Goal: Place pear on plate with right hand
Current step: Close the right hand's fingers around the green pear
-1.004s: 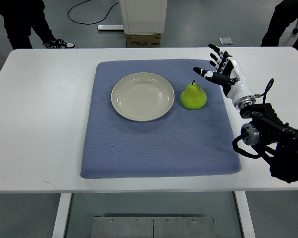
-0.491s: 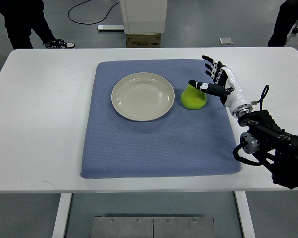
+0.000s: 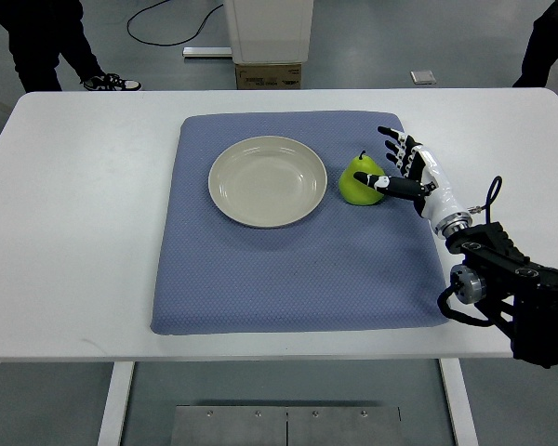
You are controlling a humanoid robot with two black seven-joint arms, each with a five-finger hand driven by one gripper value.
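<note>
Over the last second you brought the right robot hand (image 3: pixel 402 170) down from above the table (image 3: pixel 84 223) to the pear (image 3: pixel 361 180), thumb touching it but fingers spread apart, so the pear sat ungrasped on the blue mat (image 3: pixel 298 269) just beside the plate (image 3: pixel 267 181).

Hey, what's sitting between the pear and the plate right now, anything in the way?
Nothing. In the top view only a narrow strip of bare blue mat separates the pear from the plate. The right hand is on the pear's far side.

Upright green pear (image 3: pixel 360 180) beside empty plate (image 3: pixel 268 180)
</note>
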